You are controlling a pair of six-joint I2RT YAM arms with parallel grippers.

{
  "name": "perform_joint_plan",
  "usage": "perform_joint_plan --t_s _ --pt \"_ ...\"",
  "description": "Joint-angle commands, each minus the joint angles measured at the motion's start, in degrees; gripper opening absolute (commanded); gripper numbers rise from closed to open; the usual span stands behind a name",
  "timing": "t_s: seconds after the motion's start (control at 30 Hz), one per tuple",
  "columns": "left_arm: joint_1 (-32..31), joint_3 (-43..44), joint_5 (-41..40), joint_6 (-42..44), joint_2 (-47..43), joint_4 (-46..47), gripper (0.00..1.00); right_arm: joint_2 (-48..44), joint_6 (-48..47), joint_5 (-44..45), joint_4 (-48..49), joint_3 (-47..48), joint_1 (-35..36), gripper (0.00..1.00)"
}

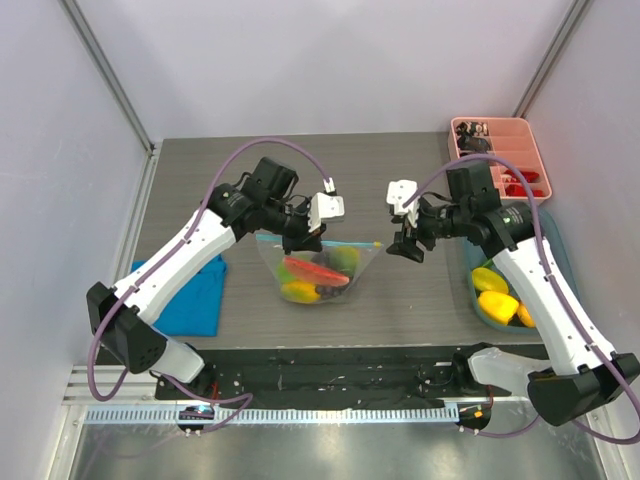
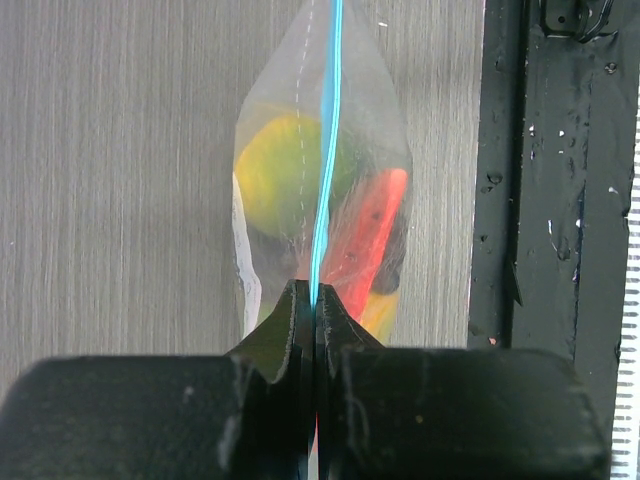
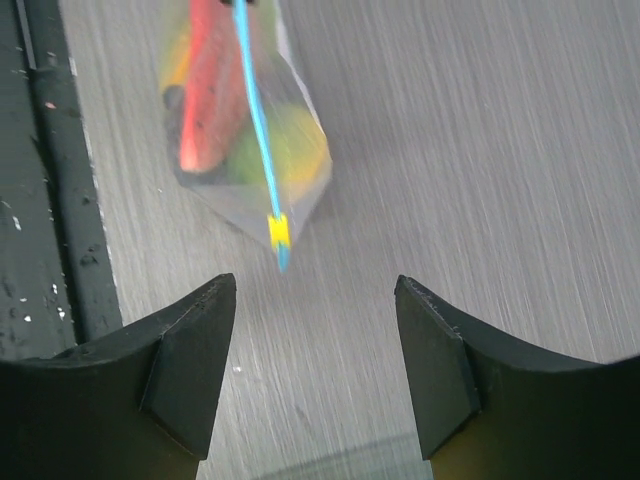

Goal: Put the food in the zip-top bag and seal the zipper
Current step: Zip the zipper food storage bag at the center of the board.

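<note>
The crinkly transparent zip-top bag (image 1: 320, 262) stands at the centre of the top view on the grey wood-grain table (image 1: 400, 180). Its thin teal zipper strip (image 2: 326, 150) is uppermost and shows as a single line. Inside are a red watermelon slice (image 2: 370, 235), a yellow-green round fruit (image 2: 280, 170) and a dark piece. The left gripper (image 2: 315, 300) is clamped tight on the strip. The right gripper (image 3: 312, 290) gapes wide, holding nothing, just short of the yellow slider (image 3: 279, 230). Bare table lies above the bag, a black strip (image 1: 330, 365) borders below, and a flat blue cloth (image 1: 190, 295) lies lower left.
</note>
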Motion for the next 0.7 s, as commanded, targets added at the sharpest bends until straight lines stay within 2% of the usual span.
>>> perform_joint_plan --t_s 0.0,0.1,0.23,0.27,0.43,0.57,0.67 --pt "-0.2 0.5 2.5 1.1 -1.9 1.5 0.0 1.0 2.2 -1.0 4.3 0.6 3.8 0.68" --pt "-0.4 0.7 2.3 1.1 -1.7 1.5 0.0 2.1 3.4 0.5 7.1 0.2 6.8 0.64" --pt "-0.4 0.6 2.1 1.0 -1.8 1.5 0.0 4.0 4.3 2.4 8.2 0.2 10.2 0.53" --pt "-0.4 0.6 2.2 1.0 -2.0 1.6 0.0 4.2 4.2 3.1 8.2 -0.1 10.4 0.48" --pt "-0.3 -0.5 1.9 1.5 -2.8 1.5 0.0 5.2 2.6 8.2 8.2 -2.2 10.5 0.36" --pt "-0.2 -1.4 1.2 2.3 -3.7 1.2 0.0 4.5 1.0 10.2 7.0 -3.2 10.4 0.21" --pt "0.1 -2.2 0.7 2.8 -4.3 1.0 0.0 3.3 0.2 11.4 6.2 -3.4 9.9 0.17"
